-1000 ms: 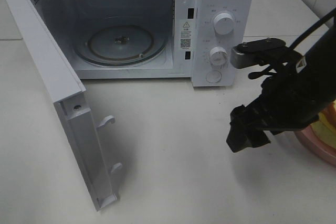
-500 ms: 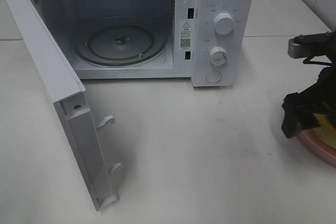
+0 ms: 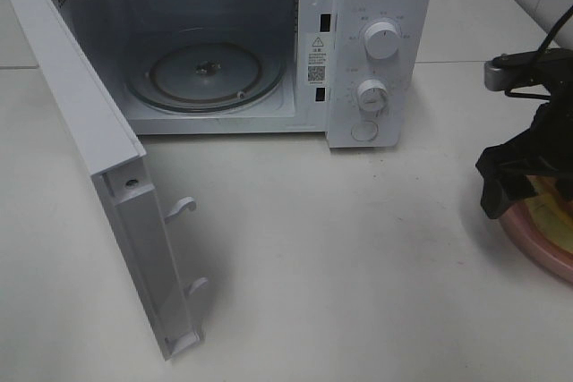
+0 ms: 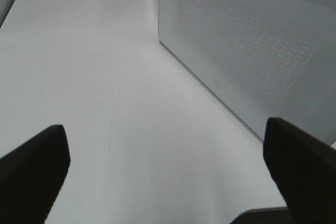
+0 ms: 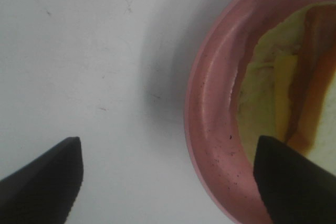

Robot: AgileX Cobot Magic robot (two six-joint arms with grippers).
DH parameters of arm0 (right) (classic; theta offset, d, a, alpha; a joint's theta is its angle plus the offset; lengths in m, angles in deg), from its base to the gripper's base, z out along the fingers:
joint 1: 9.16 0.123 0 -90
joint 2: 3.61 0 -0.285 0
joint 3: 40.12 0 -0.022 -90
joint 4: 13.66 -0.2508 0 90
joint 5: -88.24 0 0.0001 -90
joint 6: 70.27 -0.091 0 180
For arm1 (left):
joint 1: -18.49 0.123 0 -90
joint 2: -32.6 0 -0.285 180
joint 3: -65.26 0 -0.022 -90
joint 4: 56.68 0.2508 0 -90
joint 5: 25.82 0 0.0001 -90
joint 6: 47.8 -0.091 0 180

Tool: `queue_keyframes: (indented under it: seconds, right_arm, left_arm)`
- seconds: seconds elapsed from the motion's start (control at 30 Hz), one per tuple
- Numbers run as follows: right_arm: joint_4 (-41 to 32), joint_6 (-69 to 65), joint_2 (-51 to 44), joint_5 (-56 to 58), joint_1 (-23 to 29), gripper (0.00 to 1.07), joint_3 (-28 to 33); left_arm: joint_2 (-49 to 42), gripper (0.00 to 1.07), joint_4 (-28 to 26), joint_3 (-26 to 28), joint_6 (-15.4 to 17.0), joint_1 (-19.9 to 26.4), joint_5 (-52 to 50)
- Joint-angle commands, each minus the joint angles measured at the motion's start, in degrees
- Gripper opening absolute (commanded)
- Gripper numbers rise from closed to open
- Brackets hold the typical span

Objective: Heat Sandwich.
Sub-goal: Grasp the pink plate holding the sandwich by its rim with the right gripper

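Note:
The sandwich [image 5: 273,93], pale bread with a brown crust and yellowish filling, lies on a round pink plate [image 5: 210,129] at the table's right edge. In the exterior view the sandwich [image 3: 553,210] is partly hidden by my right arm. My right gripper [image 5: 168,182] hangs open over the plate's left rim, one finger above bare table and the other finger above the plate; it holds nothing. From outside, the right gripper [image 3: 503,187] shows as a black mass. The microwave [image 3: 376,51] stands open with its glass turntable [image 3: 206,73] bare. My left gripper [image 4: 168,177] is open and empty beside the door.
The microwave door [image 3: 116,194] swings out far to the left, with its latch hooks [image 3: 183,207] facing the table's middle. In the left wrist view the door's perforated outer face [image 4: 252,51] stands close by. White tabletop [image 3: 340,275] spreads between the door and the pink plate [image 3: 537,243].
My right arm has swung right from the table's middle to the pink plate's rim, mostly in the first half second. The microwave, its door and the plate have not moved.

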Motion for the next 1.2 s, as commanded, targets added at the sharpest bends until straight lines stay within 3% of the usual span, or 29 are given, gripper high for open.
queue_keyframes:
  seconds: [0.03,0.23,0.4,1.2]
  right_arm:
    - [0.74,-0.69,2.81,-1.15,-0.34,0.84,-0.92]
    - [5.56,-3.72,7.05,-3.44,-0.86,0.83,-0.97]
    - [5.5,-4.24,9.51,-5.9,-2.92,0.83,-0.97]
    - [1.78,-2.86,15.64,-8.42,-2.98,0.79,-0.97]
  left_arm:
    - [-0.29,0.95,0.06,-0.11,0.29,0.17,-0.17]
    - [-0.29,0.95,0.06,-0.11,0.29,0.17,-0.17]
    - [-0.29,0.95,0.06,-0.11,0.29,0.17,-0.17]
    - [-0.29,0.95,0.06,-0.11,0.29,0.17,-0.17]
